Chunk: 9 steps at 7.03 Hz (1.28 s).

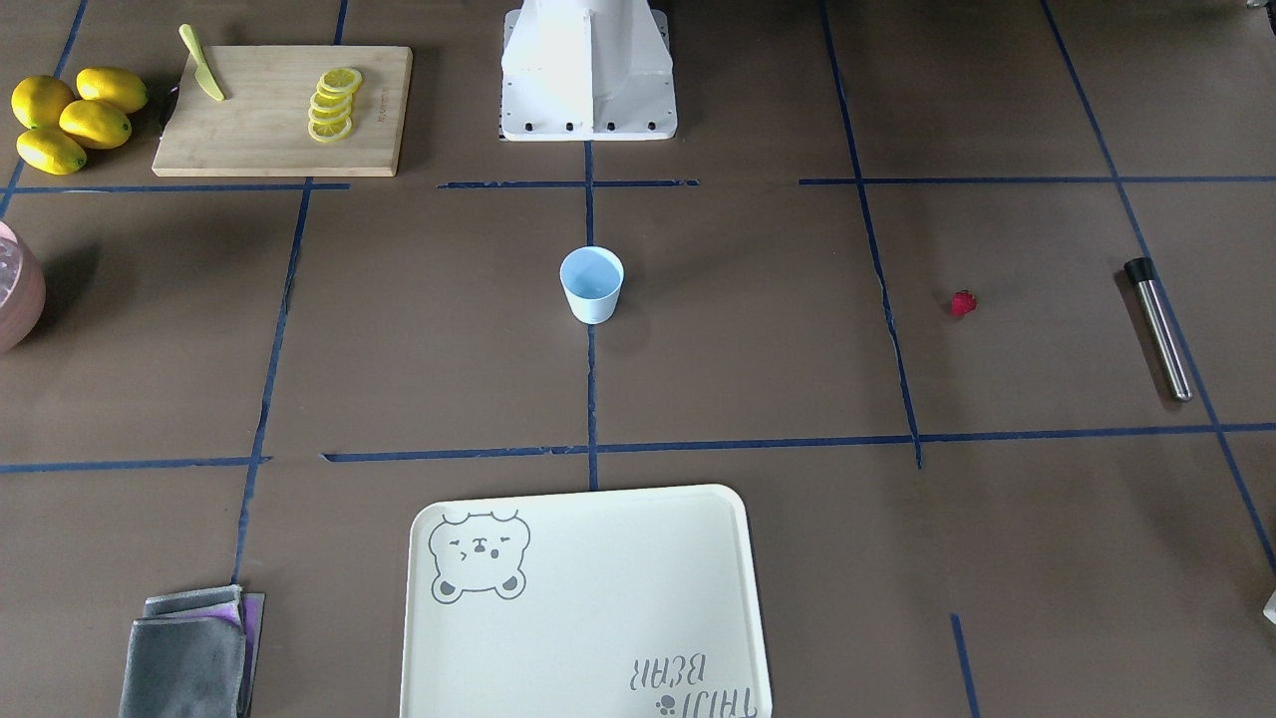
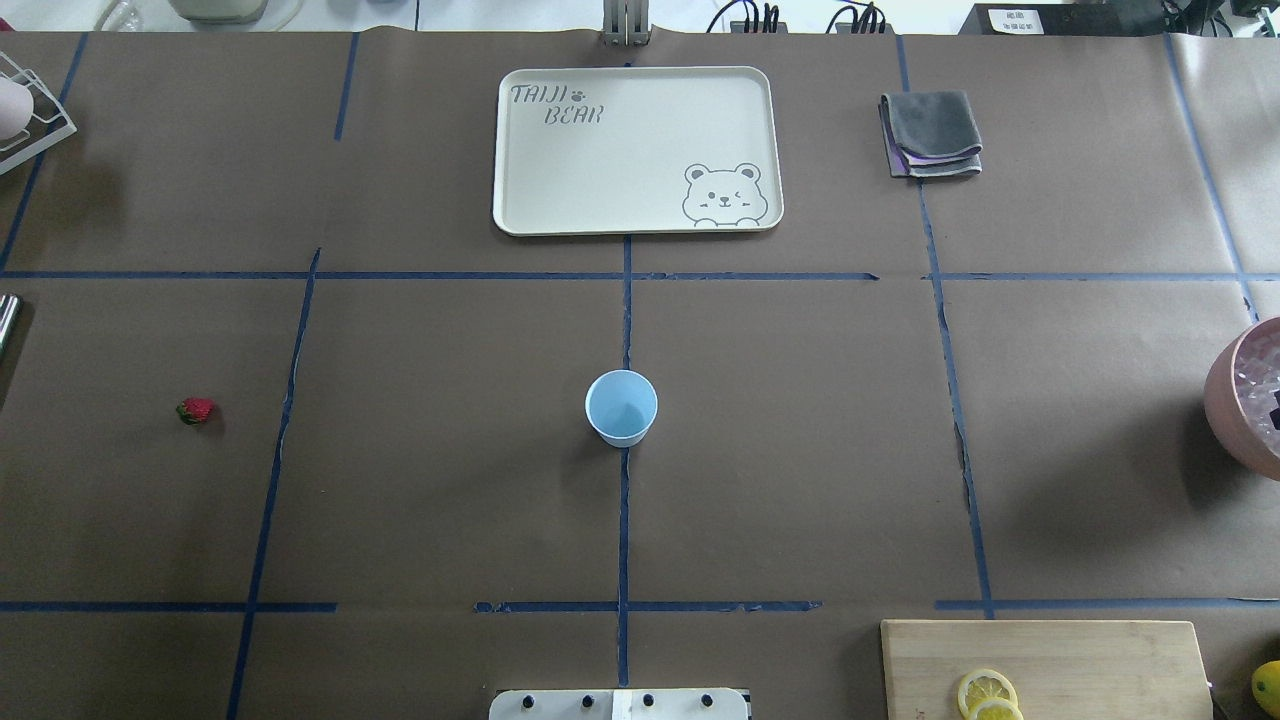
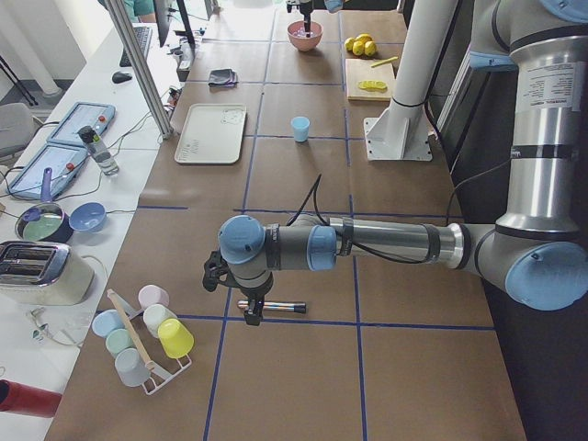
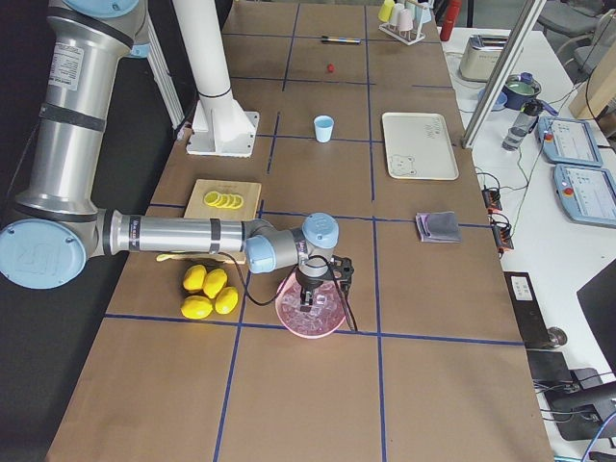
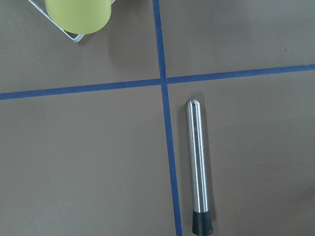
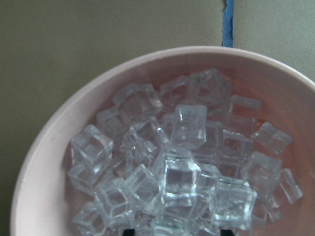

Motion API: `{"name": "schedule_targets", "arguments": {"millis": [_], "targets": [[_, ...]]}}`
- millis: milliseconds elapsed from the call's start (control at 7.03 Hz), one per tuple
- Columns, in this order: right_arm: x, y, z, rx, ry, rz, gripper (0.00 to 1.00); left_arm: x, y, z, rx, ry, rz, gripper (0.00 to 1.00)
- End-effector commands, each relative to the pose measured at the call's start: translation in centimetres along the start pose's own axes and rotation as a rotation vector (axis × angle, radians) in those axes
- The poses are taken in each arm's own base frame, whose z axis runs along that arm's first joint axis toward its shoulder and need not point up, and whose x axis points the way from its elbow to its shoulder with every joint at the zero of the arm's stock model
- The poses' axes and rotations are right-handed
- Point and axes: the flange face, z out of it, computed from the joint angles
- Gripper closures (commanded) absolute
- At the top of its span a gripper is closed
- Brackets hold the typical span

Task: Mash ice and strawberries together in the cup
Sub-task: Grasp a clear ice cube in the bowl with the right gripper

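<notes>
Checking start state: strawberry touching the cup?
Apart. Overhead exterior view shows the strawberry lying far left of the cup, bare table between them.

In the overhead view, the right edge cuts off the pink bowl (image 2: 1226, 400) and most of the ice (image 2: 1262, 375) in it. The left edge leaves only a sliver of the steel rod (image 2: 6, 318), and the bottom edge crops the cutting board (image 2: 1080, 655). In the front-facing view, the bottom edge crops the tray (image 1: 598, 618).

The left gripper (image 3: 252, 317) shows in the left side view only, small and dark; finger spacing cannot be determined. The right gripper (image 4: 314, 296) sits over the bowl in the right side view, its fingertips lost against the ice; finger spacing cannot be determined.

In the right side view, the strawberry (image 4: 330, 68) is a red speck and its shape is unreadable
</notes>
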Motion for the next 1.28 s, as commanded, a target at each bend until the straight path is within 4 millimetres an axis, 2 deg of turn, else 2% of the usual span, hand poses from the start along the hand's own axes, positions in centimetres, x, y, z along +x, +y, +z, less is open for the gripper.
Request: {"name": "schedule_targets", "arguments": {"millis": [0, 284, 427, 569, 711, 853, 995, 1138], "targets": [[0.0, -0.1, 0.0, 0.002, 0.000, -0.001, 0.42, 0.0, 0.0, 0.0, 0.001, 0.000, 0.001, 0.00], [-0.3, -0.1, -0.2, 0.006, -0.002, -0.007, 0.87, 0.0, 0.0, 0.0, 0.001, -0.002, 0.001, 0.00], [-0.4, -0.2, -0.4, 0.011, -0.004, -0.009, 1.00, 0.0, 0.0, 0.0, 0.001, -0.002, 0.001, 0.00], [-0.7, -0.3, -0.8, 0.020, -0.004, -0.014, 1.00, 0.2, 0.0, -0.2, 0.004, -0.002, 0.004, 0.00], [-1.4, -0.2, -2.2, 0.044, -0.012, -0.026, 1.00, 0.4, 0.0, -0.4, 0.007, -0.003, 0.006, 0.00], [-1.1, 0.1, -4.4, 0.083, -0.023, -0.018, 1.00, 0.5, 0.0, -0.5, 0.009, -0.003, 0.009, 0.00], [-2.3, 0.4, -6.2, 0.108, -0.032, -0.034, 1.00, 0.5, 0.0, -0.5, 0.009, -0.003, 0.010, 0.00], [-4.5, -0.1, -8.2, 0.119, -0.042, -0.048, 1.00, 0.4, 0.0, -0.5, 0.008, -0.003, 0.007, 0.00]]}}
